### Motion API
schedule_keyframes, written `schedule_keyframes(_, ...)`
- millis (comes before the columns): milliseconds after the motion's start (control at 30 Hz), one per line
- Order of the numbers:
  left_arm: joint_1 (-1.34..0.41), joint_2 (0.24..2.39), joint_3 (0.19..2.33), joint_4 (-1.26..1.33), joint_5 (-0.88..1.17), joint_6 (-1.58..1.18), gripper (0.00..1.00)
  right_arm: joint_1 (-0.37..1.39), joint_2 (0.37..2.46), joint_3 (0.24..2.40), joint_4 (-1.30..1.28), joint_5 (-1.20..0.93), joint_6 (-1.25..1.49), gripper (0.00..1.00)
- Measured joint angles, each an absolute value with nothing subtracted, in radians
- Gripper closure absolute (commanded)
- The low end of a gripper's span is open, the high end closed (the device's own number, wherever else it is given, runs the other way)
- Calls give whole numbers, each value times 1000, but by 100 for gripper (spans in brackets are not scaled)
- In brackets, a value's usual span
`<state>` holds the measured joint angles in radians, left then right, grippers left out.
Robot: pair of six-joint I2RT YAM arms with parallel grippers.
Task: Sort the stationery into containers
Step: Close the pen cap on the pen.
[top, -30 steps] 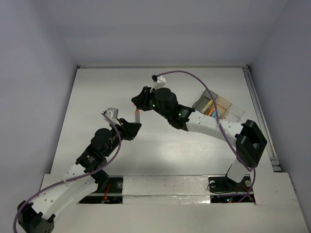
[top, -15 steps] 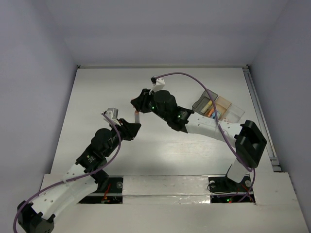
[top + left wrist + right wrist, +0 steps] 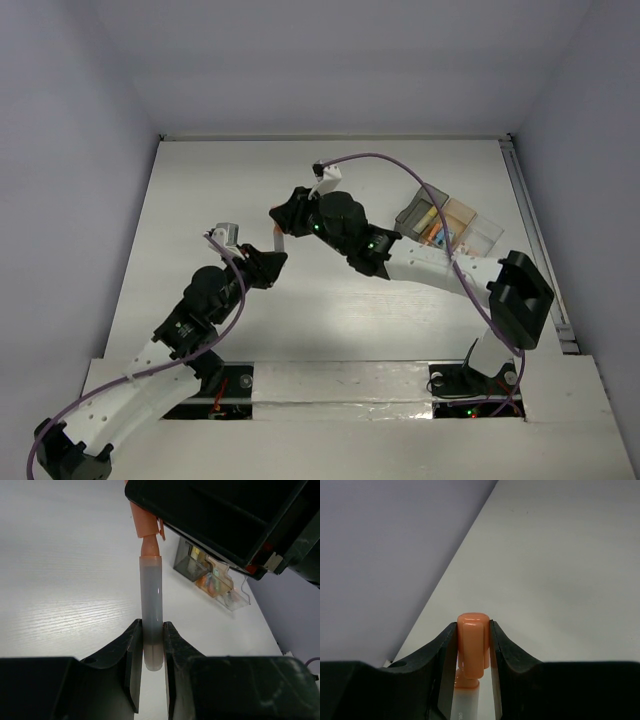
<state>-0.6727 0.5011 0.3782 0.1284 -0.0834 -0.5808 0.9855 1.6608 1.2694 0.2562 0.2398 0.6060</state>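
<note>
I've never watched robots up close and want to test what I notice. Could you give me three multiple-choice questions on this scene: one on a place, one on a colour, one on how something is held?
1. Where on the table do the containers stand?
A. At the left edge
B. In the middle, between the arms
C. On the right side

2. What colour is the cap of the pen?
A. Orange
B. Blue
C. Green

3. How is the pen held?
A. It lies loose on the table
B. The left gripper grips its barrel, the right gripper its cap
C. Only the right gripper has it

Answers: 1 C, the top view shows them at the right, beside the right arm. 2 A, the right wrist view shows it plainly orange. 3 B, each wrist view shows jaws closed on one end.
</note>
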Motion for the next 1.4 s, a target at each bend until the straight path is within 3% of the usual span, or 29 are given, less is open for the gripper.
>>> schedule_keyframes(1400,-688,484,488,-1,-92,-552,100,1048,1579,1047,603,253,664,100)
